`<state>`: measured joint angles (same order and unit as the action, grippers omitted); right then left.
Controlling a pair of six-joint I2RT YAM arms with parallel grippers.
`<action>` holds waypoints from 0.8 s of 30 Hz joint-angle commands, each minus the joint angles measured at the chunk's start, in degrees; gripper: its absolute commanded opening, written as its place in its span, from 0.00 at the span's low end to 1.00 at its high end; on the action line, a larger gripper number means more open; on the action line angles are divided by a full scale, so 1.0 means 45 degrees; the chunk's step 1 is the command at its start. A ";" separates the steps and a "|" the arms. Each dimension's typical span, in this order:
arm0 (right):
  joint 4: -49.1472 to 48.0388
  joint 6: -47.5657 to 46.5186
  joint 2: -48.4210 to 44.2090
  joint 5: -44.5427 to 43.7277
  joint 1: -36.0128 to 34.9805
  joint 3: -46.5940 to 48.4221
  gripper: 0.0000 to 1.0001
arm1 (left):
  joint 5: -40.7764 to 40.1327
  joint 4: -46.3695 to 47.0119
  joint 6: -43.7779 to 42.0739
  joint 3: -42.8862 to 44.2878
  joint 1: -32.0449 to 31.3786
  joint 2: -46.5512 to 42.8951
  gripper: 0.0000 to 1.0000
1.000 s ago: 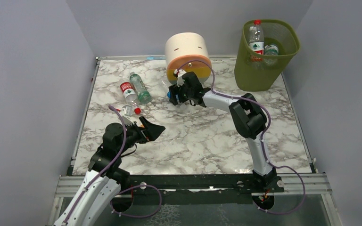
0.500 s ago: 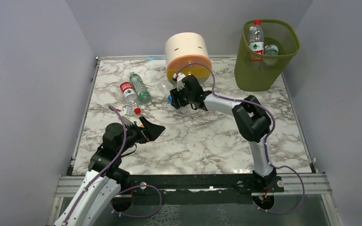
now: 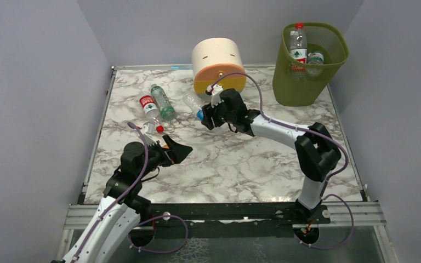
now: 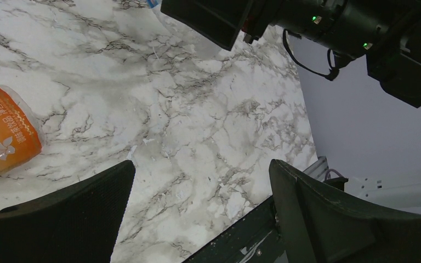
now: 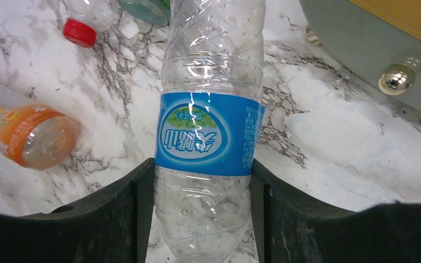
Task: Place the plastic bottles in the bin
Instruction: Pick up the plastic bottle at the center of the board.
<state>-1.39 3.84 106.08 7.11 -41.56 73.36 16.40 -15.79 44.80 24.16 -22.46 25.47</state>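
My right gripper [image 5: 202, 171] is shut on a clear plastic bottle with a blue label [image 5: 211, 134], its fingers pressing the bottle's lower body from both sides. In the top view that bottle [image 3: 193, 102] sticks out left of the right gripper [image 3: 209, 116], in front of the drawer unit. An orange-label bottle [image 5: 30, 134] lies on the marble. A red-label bottle [image 3: 149, 107] and a green-label one [image 3: 163, 103] lie at the back left. The olive bin [image 3: 309, 82] stands at the back right with two bottles [image 3: 297, 49] inside. My left gripper [image 3: 183, 150] is open and empty.
A cream, orange and yellow round drawer unit [image 3: 218, 63] stands at the back middle, close behind the right gripper; its knob [image 5: 396, 79] shows in the right wrist view. The red-label bottle's red cap lies near the left arm. Grey walls enclose the marble table [image 3: 241, 164].
The right gripper has shut on the blue-label bottle, and its arm has swung its elbow out to the right. The left arm has not moved.
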 commanded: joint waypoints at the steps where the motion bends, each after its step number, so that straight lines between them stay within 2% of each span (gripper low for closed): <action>1: -0.0028 0.0024 -0.1130 -0.0019 -0.0269 -0.0565 0.60 | -0.0032 0.0378 -0.0091 0.0451 0.0070 -0.0014 0.99; 14: 0.0507 0.0549 -0.3994 0.0031 -0.0276 -0.0851 0.61 | 0.0217 0.0144 0.0104 0.1773 0.0079 -0.0139 0.99; 18: 0.0839 0.0709 -0.4629 0.0012 -0.0279 -0.0256 0.62 | 0.0242 0.0062 0.0104 0.1992 0.0069 -0.0199 0.99; 24: 0.1763 0.0254 -0.4715 -0.1023 -0.0276 0.1618 0.64 | 0.0251 0.0059 0.0202 0.1892 0.0070 -0.0307 0.99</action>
<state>3.62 6.13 86.41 6.52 -42.44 74.67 16.49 -16.03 45.12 31.83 -22.46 25.02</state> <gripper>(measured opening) 0.635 0.989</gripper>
